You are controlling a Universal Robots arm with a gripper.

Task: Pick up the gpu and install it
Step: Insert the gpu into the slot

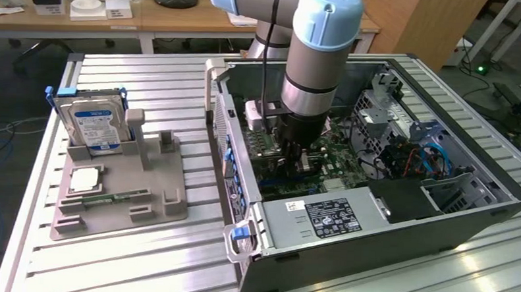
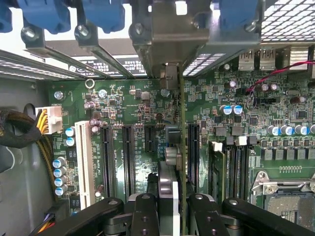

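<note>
Right now I have the gripper (image 2: 173, 209) clenched on the gpu (image 2: 180, 147), held edge-on at center frame inside the open computer case (image 1: 468, 218), just over the motherboard (image 2: 133, 105). Pickup is done; seating looks unfinished. On the grey fixture (image 1: 152, 207) at left I count one hard drive (image 1: 94, 124) and one memory stick (image 1: 118, 197). Beside the card, I see three long black slots (image 2: 128, 160).
</note>
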